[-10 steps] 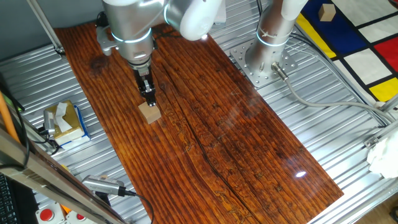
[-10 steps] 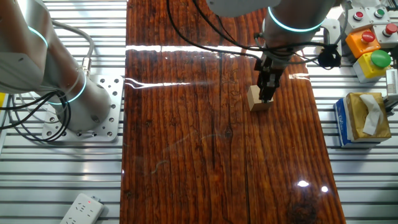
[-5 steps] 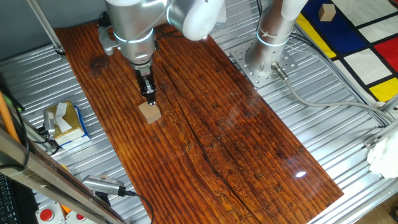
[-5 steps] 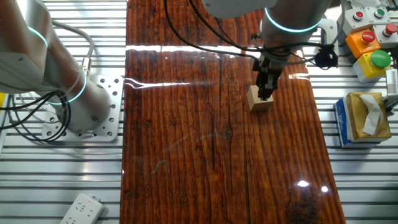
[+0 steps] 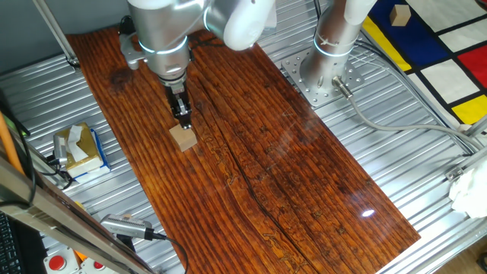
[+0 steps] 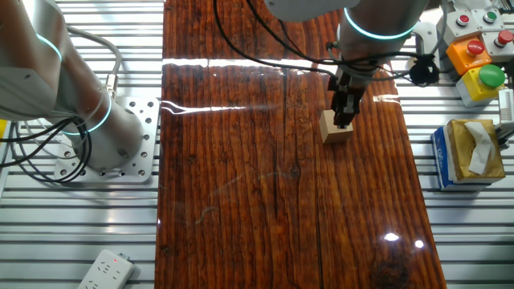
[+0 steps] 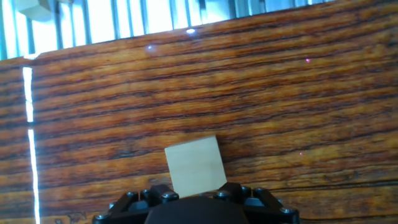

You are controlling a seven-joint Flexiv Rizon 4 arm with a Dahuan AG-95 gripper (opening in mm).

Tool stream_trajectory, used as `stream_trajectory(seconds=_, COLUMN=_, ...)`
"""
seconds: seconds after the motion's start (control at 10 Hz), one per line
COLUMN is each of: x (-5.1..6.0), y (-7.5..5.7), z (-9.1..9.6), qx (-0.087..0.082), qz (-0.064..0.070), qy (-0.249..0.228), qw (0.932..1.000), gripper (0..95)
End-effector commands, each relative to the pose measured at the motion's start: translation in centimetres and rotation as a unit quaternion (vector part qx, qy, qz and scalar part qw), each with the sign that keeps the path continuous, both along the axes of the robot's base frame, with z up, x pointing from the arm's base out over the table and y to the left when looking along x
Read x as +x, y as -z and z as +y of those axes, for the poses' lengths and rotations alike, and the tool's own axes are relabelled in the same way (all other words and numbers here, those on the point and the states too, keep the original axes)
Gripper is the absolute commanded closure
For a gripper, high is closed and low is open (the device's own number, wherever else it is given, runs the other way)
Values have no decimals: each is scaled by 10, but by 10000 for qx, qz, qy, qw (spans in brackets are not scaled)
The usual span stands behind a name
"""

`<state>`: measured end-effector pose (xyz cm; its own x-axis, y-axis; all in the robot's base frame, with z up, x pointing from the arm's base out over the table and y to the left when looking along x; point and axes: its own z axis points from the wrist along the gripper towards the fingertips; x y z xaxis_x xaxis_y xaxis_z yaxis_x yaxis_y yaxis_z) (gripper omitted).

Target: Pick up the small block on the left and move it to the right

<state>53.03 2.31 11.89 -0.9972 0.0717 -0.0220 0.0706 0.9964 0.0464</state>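
While I can't tell from any view whether the jaws are spread or pressed together, I see my gripper poised right above the small block, which sits just under its tips on the board.

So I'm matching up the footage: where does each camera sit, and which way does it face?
One fixed view: high off the board's tissue-box side, showing the arm, gripper and small block.
The other fixed view: high, opposite side, same block, gripper.
Hand view: on the hand, looking down at the block.
All share the block.
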Motion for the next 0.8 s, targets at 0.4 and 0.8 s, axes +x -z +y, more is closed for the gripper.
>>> stream_trajectory(seconds=0.4, x=-5, y=0, z=9, qx=4, qz=10, qy=50, qw=10000, gripper=380)
stream_trajectory(seconds=0.8, x=-6, y=1, z=9, qx=20, qz=-49, qy=98, qw=9999, gripper=380)
